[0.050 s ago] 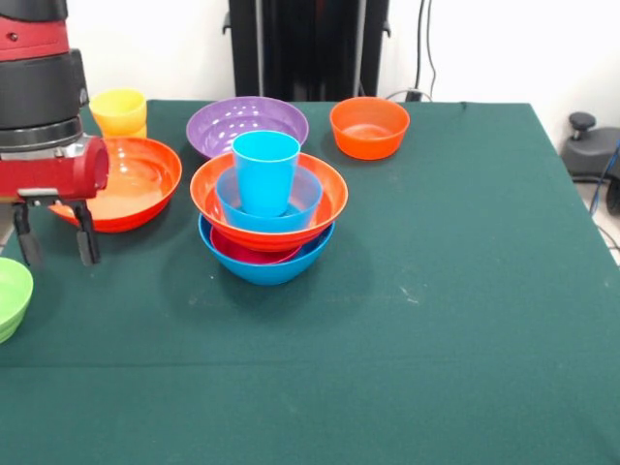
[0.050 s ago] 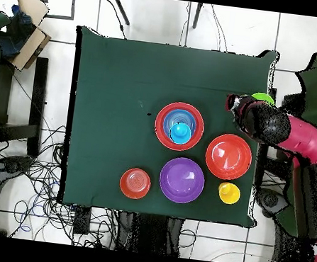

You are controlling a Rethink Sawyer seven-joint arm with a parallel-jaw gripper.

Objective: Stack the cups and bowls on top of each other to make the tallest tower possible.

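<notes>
The tower stands mid-table: a large blue bowl at the bottom, then a magenta bowl, a large orange bowl, a medium blue bowl and a sky-blue cup upright on top. From overhead the tower shows as nested rings. My gripper hangs open and holds nothing at the left, in front of a second large orange bowl and above a lime green bowl. Behind sit a yellow cup, a purple bowl and a small orange bowl.
The green tablecloth covers the whole table. Overhead, my arm reaches in from the right edge and hides most of the lime green bowl. A black stand rises behind the table.
</notes>
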